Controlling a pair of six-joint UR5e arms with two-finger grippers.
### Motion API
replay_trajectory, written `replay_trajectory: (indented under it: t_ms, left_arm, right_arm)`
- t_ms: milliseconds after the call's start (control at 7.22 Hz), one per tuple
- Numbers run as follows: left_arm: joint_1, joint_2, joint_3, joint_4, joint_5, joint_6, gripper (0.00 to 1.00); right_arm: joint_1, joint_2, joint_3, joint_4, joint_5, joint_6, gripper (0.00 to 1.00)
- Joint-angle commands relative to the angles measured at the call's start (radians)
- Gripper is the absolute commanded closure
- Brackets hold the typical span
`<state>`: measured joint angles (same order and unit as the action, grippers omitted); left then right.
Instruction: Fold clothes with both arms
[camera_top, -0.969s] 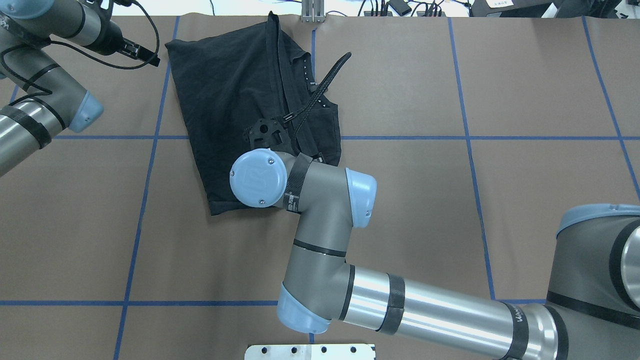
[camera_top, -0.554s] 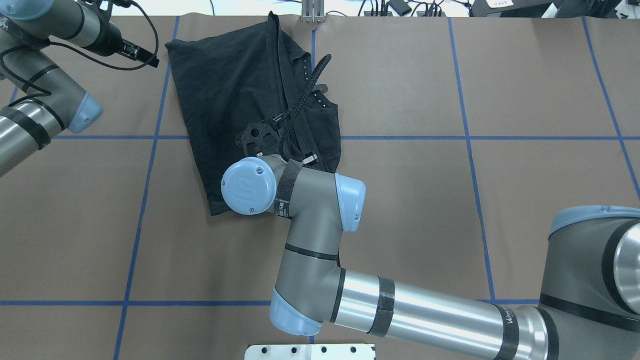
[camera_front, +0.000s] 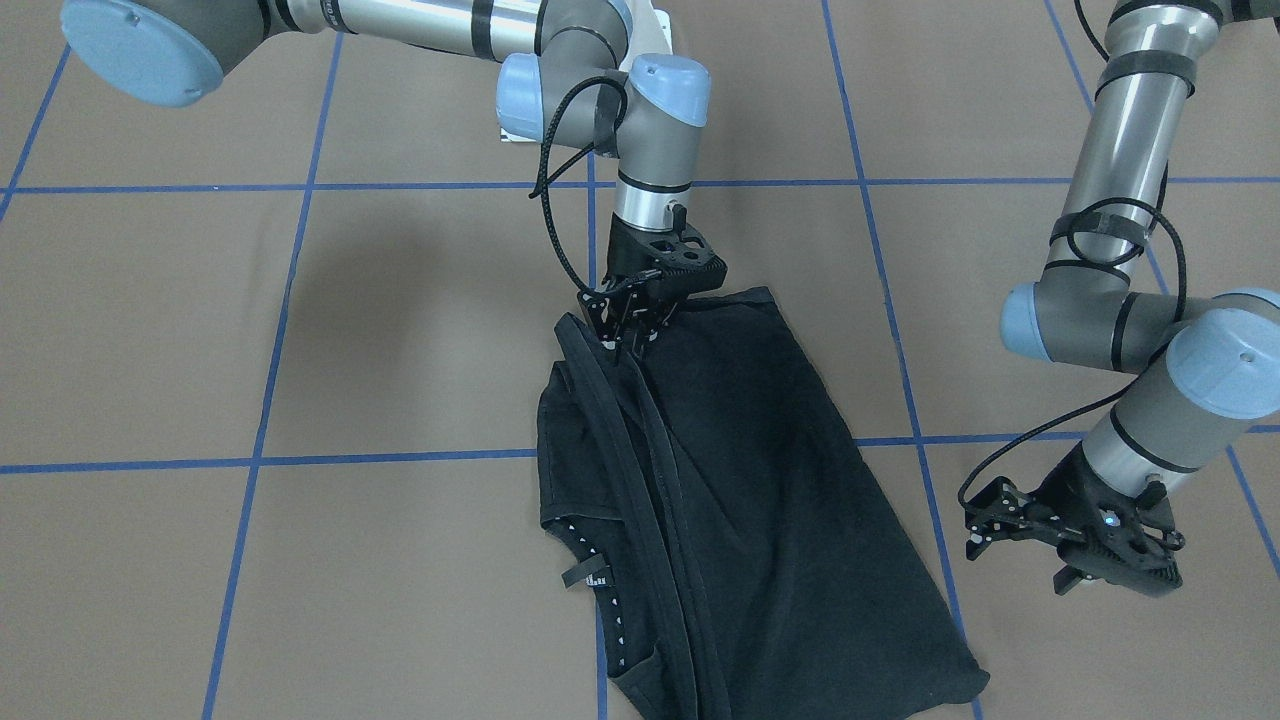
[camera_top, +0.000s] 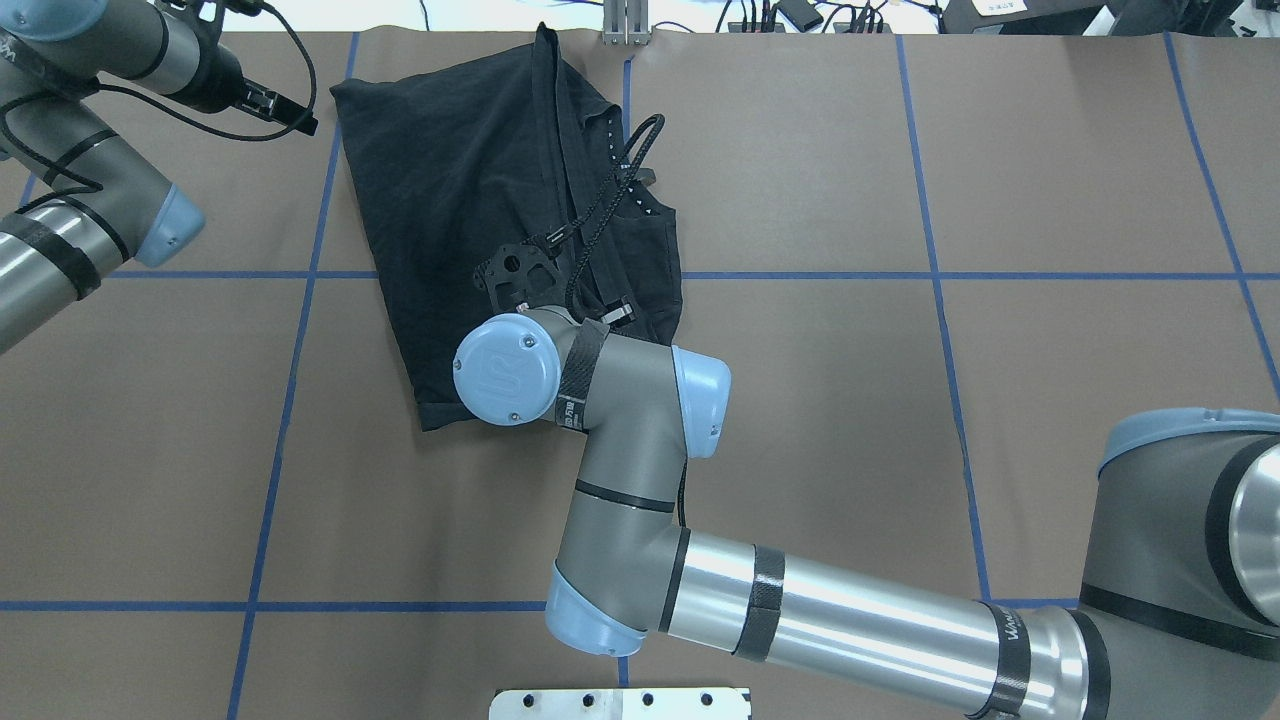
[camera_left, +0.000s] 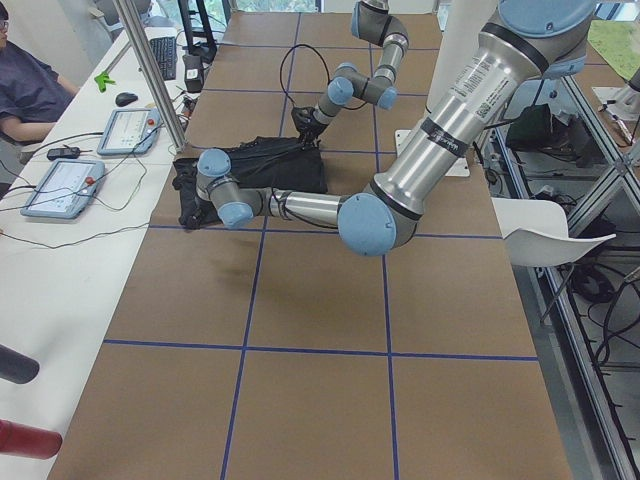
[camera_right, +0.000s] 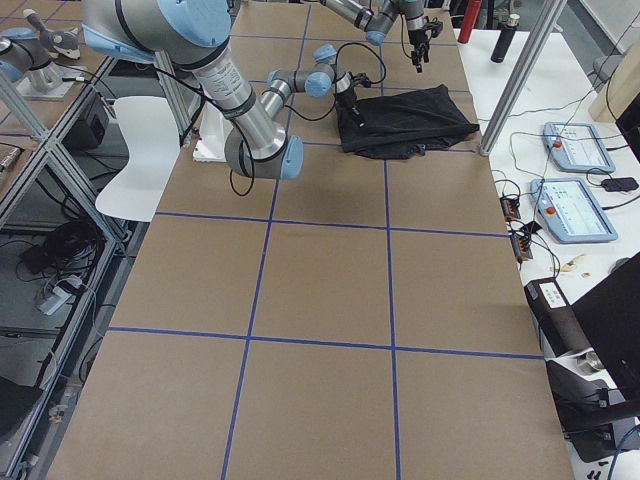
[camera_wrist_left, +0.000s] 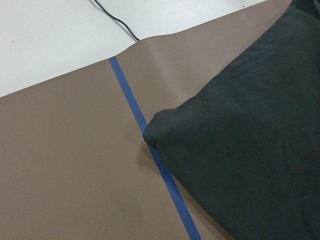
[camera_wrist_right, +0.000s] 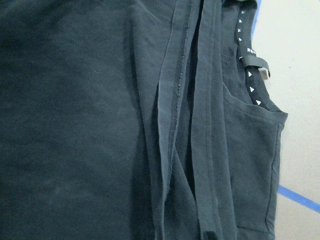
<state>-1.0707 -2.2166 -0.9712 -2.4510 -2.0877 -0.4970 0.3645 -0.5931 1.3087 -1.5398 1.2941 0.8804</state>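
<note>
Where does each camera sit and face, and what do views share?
Front: across table, looking down; left arm, right arm, shirt.
Overhead: behind shoulders, looking down; both arms.
Left end: along table; left arm nearest.
Right end: along table; right arm nearest.
Left wrist: shirt corner; no arm.
Right wrist: shirt folds; no arm.
All show shirt.

T-shirt (camera_top: 470, 200): solid black. Neck tape (camera_wrist_right: 248, 75): black w/ row of small white triangles. Table cover (camera_top: 1050, 150): matt brown, marked w/ grid of blue tape lines (camera_top: 940, 275). Right arm (camera_top: 860, 620) & left arm (camera_top: 100, 170): silver tubes, dk-grey joint housings, lt-blue caps, black bands, black cables. Base plate (camera_top: 620, 703): white w/ dark holes. Surface beyond table edge (camera_wrist_left: 50, 35): white.
</note>
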Motion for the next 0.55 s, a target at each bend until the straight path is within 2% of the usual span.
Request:
replay_trajectory:
  t_ms: [0,138,415]
  left_arm:
    - [0.0,0.0,0.0,0.0,0.0,0.0,0.0]
    - [0.0,0.0,0.0,0.001,0.0,0.0,0.0]
    - [0.0,0.0,0.0,0.001,0.0,0.0,0.0]
  right_arm:
    - [0.001,0.001,-0.009,0.021,0.004,0.0,0.7]
    - [0.002,0.001,-0.009,0.021,0.004,0.002,0.89]
    - [0.002,-0.001,-0.009,0.021,0.005,0.0,0.87]
